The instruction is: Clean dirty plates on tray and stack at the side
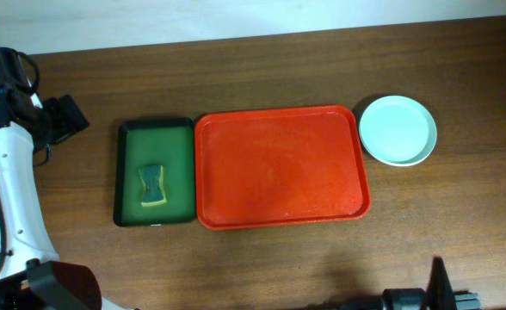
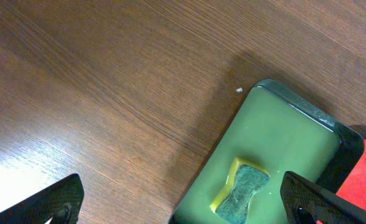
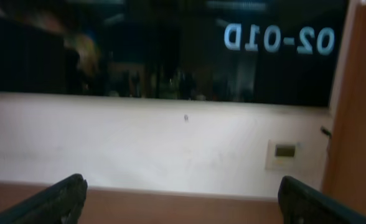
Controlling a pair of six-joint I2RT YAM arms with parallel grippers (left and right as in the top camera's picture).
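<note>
Soft, even light overhead; left wrist view shows glare on the table (image 2: 15, 180); right wrist view dim and blurred

Non-task items: table, green tray, sponge, backdrop.
Dark wooden table (image 1: 262, 69) fills the overhead frame. Green tray (image 1: 154, 142), left of centre, holds a yellow-green sponge (image 1: 153, 186) in its lower half. White speck (image 2: 238, 89) on the wood just off the tray's corner. Right wrist view: pale wall (image 3: 170, 149), dark glass (image 3: 139, 50) above it with mirrored lettering (image 3: 279, 38), wall plate (image 3: 285, 150) at right.
</note>
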